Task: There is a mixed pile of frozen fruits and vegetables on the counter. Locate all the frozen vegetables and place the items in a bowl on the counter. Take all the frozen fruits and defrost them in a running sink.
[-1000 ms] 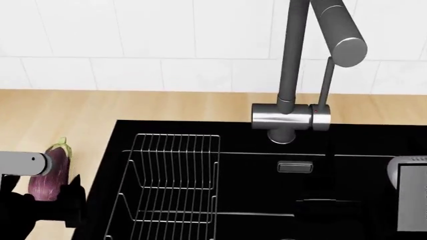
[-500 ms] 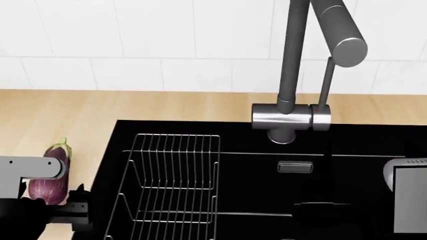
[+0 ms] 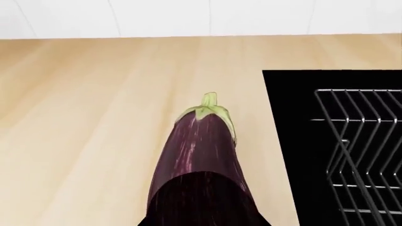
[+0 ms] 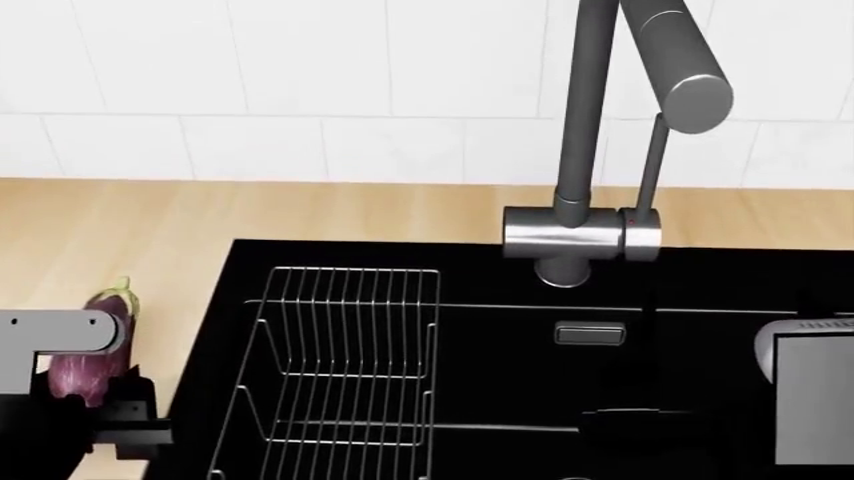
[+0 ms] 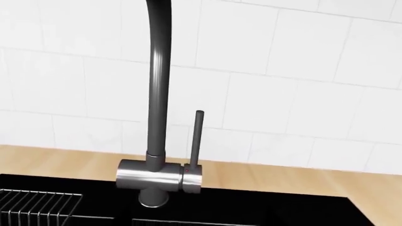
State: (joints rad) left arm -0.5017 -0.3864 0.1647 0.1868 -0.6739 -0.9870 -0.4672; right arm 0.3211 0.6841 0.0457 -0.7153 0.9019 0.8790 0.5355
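You are looking along the eggplant (image 3: 199, 155), which lies on the counter (image 3: 82, 132) with its pale green cap and short stem pointing away toward the white tiled wall (image 3: 201, 16). Its purple skin carries pale streaks. The near end of the eggplant is covered by a dark shape at the edge of the frame; you cannot tell from here whether that is your pincer or how its jaws stand. Just beside the eggplant, on its other side from the open wood grain, the black sink (image 3: 295, 141) begins, and the wire rack (image 3: 364, 150) sits inside it.
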